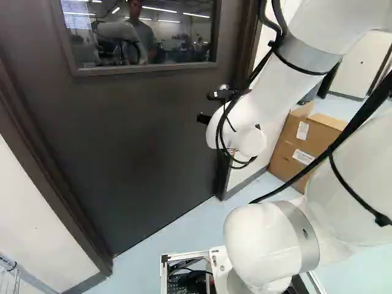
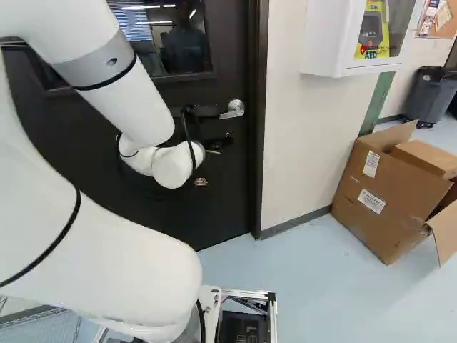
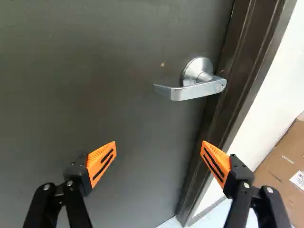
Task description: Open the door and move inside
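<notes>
- The dark door (image 1: 141,135) is filling much of both base views, standing closed in its door frame (image 3: 247,71), and its window (image 1: 141,37) is showing reflections up high.
- The white arm (image 1: 269,92) is reaching forward, its wrist end hanging in front of the door, black cables running along it.
- The pale wall (image 2: 296,136) is rising beside the door frame, over on the handle side, and the light blue floor (image 2: 307,293) is spreading out below.
- A cardboard box (image 2: 389,200) is sitting on that floor near the wall, its flaps splaying open, a smaller carton (image 2: 425,158) poking out of it.
- A grey bin (image 2: 432,93) is standing beyond the box, at the far right of the right base view.
- A white cabinet (image 2: 325,43) is hanging on the wall above the box.
- And the gripper (image 2: 210,163): it is spreading its two fingers wide, orange pads (image 3: 102,161) well apart, and it is holding nothing.
- The silver lever handle (image 3: 197,89) is waiting on the door, close to the frame, lying ahead of the fingers and touching neither, its lever pointing away from the frame.
</notes>
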### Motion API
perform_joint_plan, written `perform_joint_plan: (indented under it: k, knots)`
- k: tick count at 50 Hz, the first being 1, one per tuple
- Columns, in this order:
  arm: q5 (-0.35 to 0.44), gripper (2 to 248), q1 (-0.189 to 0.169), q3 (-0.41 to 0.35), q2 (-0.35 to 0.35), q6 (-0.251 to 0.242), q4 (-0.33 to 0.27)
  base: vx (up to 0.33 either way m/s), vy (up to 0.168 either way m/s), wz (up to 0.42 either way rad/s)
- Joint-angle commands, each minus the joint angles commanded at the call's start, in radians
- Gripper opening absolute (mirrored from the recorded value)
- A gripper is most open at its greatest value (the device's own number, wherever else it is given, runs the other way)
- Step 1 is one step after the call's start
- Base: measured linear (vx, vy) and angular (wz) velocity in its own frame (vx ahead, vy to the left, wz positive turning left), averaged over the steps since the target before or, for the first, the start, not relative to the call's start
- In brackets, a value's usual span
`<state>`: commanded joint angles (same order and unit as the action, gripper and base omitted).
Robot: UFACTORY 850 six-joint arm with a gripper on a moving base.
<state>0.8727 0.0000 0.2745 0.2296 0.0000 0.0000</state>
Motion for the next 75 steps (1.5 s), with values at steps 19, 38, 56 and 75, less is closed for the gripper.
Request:
perform_joint_plan:
  k: [19,38,56,75]
  knots:
    - [0.000,247,0.000,0.051,-0.006,0.000,-0.012,0.000,0.000,0.000]
    - [0.000,247,-0.008,0.094,-0.005,0.000,-0.056,0.000,0.000,0.000]
    - [0.000,247,-0.039,0.129,0.003,0.000,-0.122,0.000,0.000,0.000]
    - [0.000,247,-0.091,0.166,0.005,0.000,-0.236,0.000,0.000,0.000]
